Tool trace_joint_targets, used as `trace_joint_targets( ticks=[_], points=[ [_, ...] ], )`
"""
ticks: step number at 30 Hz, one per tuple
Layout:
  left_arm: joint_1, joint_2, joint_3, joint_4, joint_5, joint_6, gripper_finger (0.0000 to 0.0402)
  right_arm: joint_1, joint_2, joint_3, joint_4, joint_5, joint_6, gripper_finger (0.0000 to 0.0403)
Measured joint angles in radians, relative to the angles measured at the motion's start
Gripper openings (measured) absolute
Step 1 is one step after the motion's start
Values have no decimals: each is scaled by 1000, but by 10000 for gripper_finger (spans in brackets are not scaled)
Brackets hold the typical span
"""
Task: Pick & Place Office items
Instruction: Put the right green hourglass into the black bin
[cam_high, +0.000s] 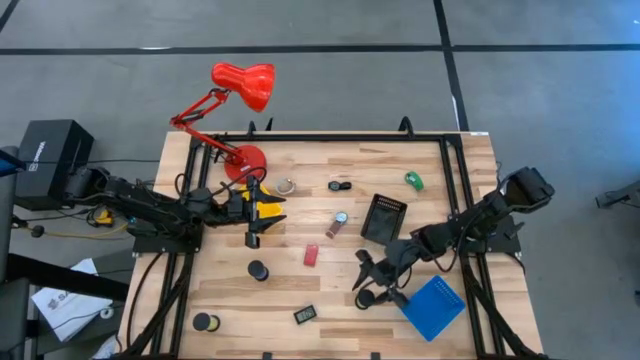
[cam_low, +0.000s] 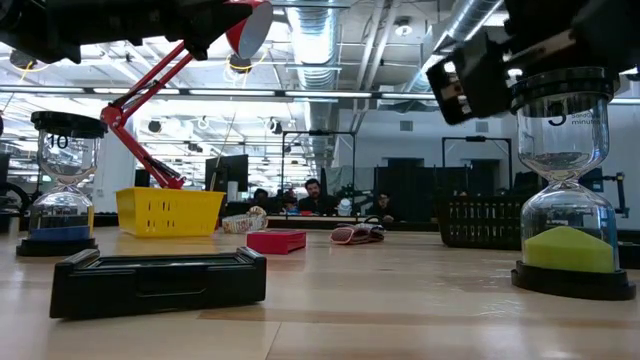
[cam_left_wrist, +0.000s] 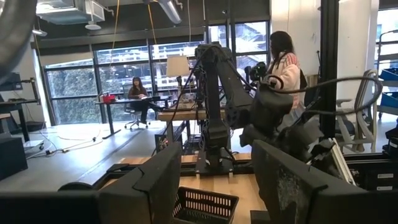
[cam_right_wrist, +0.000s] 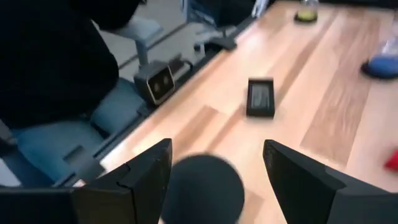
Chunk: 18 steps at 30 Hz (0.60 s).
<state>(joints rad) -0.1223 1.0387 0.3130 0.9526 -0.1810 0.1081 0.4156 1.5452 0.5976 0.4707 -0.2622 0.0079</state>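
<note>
Black block (cam_right_wrist: 260, 97), lengthwise away from right pincer (cam_right_wrist: 211, 171)

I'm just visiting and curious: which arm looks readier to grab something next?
The right one, probably. Its open gripper hangs right over a black disc, which sits between its fingers. The left gripper, also open, hovers near the yellow tray with nothing between its fingers.

Red desk lamp (cam_high: 240, 95) stands at the far edge of the wooden worktop (cam_high: 330, 300). 3 trays: yellow (cam_high: 262, 208), black (cam_high: 383, 217), blue (cam_high: 433, 308). Black box (cam_high: 50, 160) sits on the floor beside the worktop.
</note>
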Motion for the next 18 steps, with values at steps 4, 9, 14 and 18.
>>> trace_joint_targets(
  ticks=[4, 9, 14, 18],
  points=[
    [0, 0, 0, 0, 0, 0, 190, -1, 0, 0, -13, 0, 4, 244],
    [0, 0, 0, -1, -1, 0, 190, 3, -19, 1, -11, -1, 87, 244],
    [0, 0, 0, -1, -3, 0, 190, 15, -24, 1, 10, 35, 105, 245],
    [0, 0, 0, -1, -3, 0, 190, 28, -12, 1, 13, 50, 101, 245]
  ],
)
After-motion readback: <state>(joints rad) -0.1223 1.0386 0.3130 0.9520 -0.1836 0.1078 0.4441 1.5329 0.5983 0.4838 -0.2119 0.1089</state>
